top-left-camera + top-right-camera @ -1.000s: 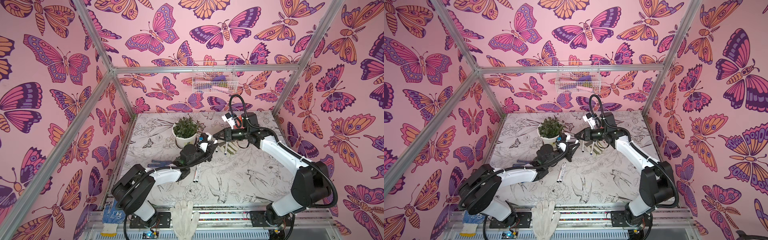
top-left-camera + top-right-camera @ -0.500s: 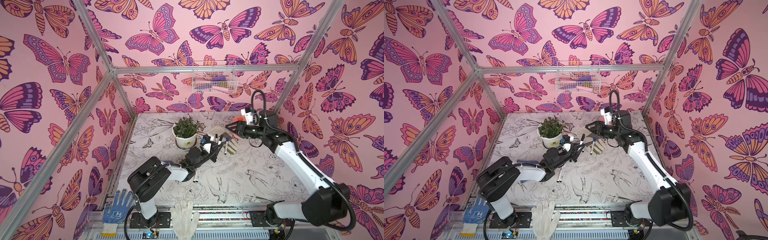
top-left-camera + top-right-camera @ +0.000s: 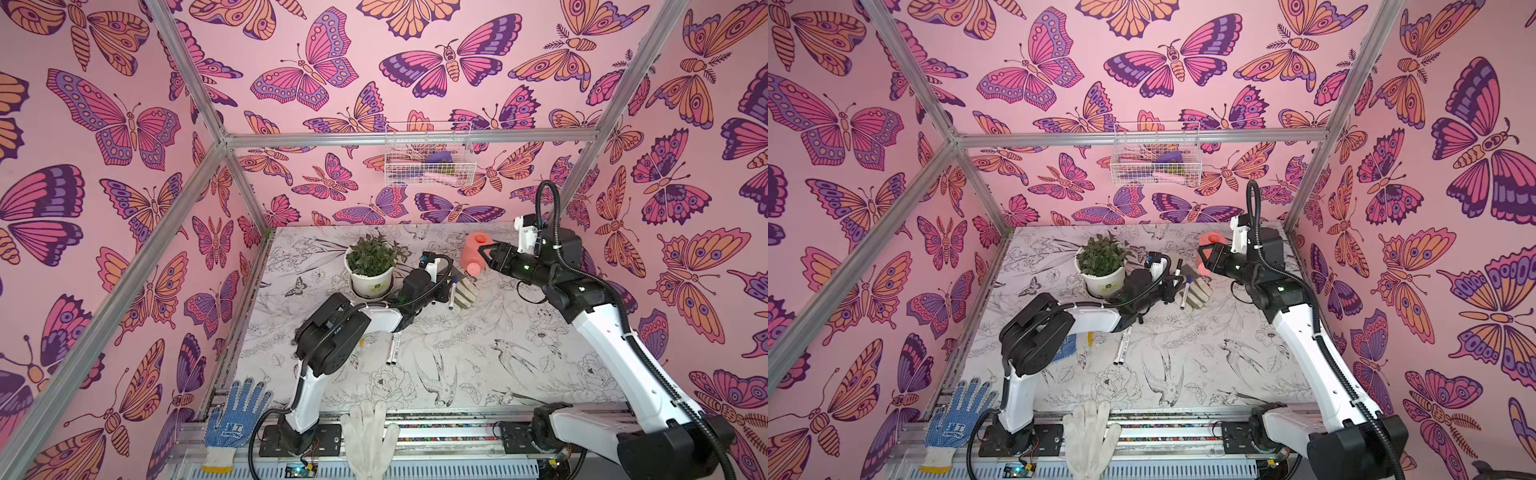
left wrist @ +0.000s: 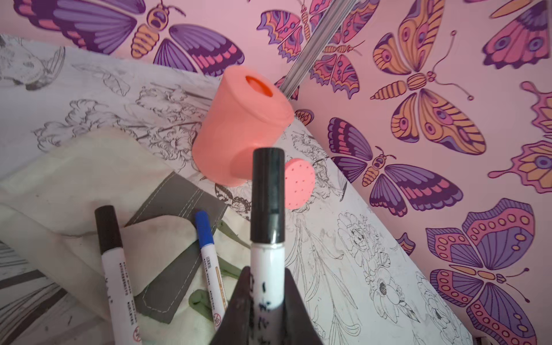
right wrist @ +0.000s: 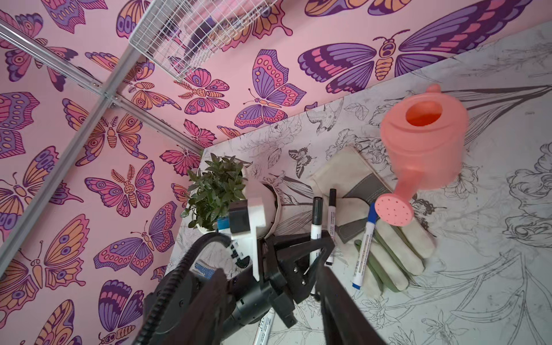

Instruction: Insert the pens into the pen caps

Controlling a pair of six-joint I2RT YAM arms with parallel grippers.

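The left end effector [image 4: 266, 273] clenches a black-capped pen [image 4: 266, 254]; two more capped pens [image 4: 209, 257] lie on the glove [image 3: 467, 293] at frame centre. The right end effector [image 3: 482, 258] (released, empty) hangs beside a pink watering can [image 3: 471, 248].

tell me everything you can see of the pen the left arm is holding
The pen is slim, with a white plastic-looking barrel, smudged dark print and a long black cap on its end. The left end effector is shut on the barrel, holding it off the table, cap towards the pink watering can.
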